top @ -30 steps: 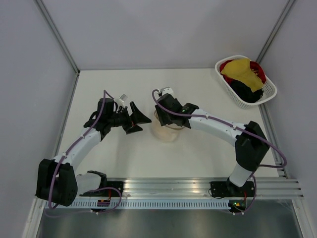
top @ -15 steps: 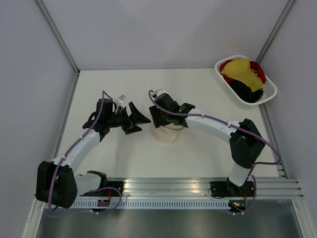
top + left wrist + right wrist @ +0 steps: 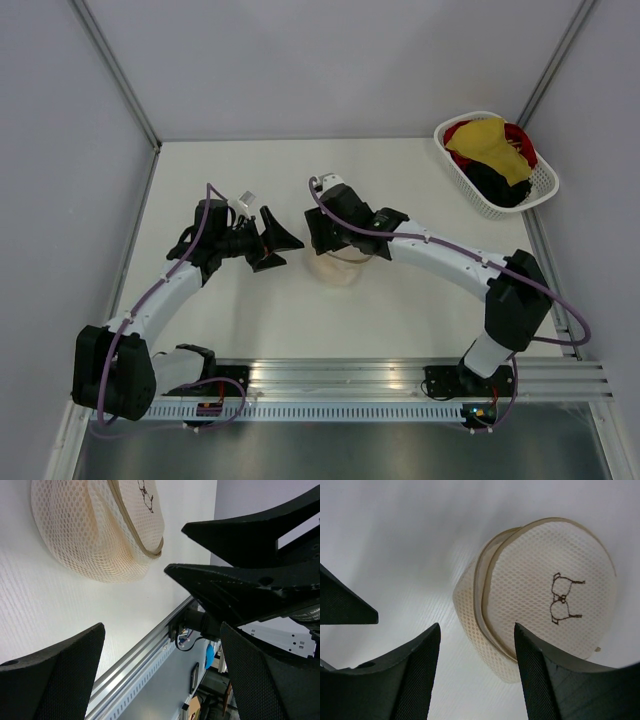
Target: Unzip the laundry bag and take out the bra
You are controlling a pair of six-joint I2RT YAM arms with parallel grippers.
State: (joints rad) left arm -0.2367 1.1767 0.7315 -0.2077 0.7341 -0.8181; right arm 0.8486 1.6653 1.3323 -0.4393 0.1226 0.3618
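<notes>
The right claw (image 3: 476,626) stands part open and empty above the bag (image 3: 550,580), which lies mid-desk (image 3: 420,180). The bag's contents cannot be made out through the mesh. The left claw (image 3: 279,248) is fully spread and empty, just beside the bag. The basket (image 3: 482,206) in the far right corner holds clothes (image 3: 490,150). Only the right wrist view shows the bag's printed disc whole.
</notes>
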